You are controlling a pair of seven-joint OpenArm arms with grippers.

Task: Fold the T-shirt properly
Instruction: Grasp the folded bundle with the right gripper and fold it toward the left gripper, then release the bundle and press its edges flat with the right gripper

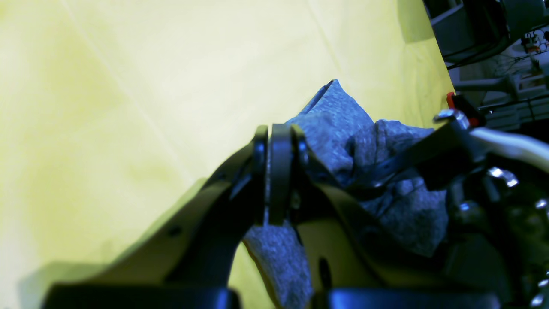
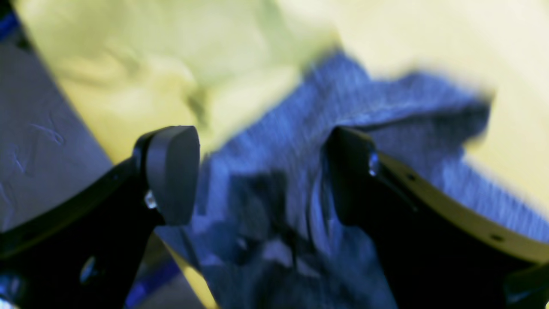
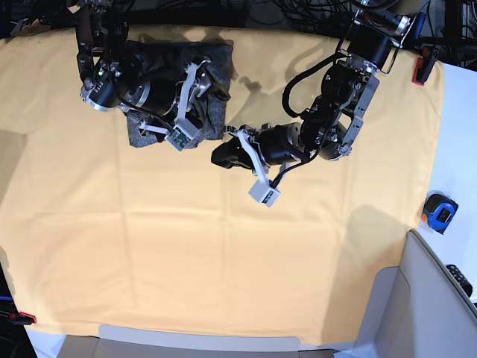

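The T-shirt [image 3: 160, 56], dark heathered grey, lies bunched at the table's far left on the yellow-orange cloth [image 3: 223, 246]. My right gripper [image 2: 261, 171] hangs open just above it, one finger on each side of a rumpled fold of the T-shirt [image 2: 300, 128], holding nothing. That arm [image 3: 123, 82] covers much of the garment in the base view. My left gripper [image 1: 279, 171] is shut on an edge of the T-shirt [image 1: 343, 128], and fabric shows both beyond and below its fingers. In the base view the left gripper [image 3: 222, 155] sits at the shirt's near right corner.
The yellow-orange cloth covers most of the table. A blue and black tape measure [image 3: 440, 211] lies off the cloth at the right. Red clamps [image 3: 421, 71] hold the cloth at the far right and near left edges. A grey panel [image 3: 417, 298] stands at the near right.
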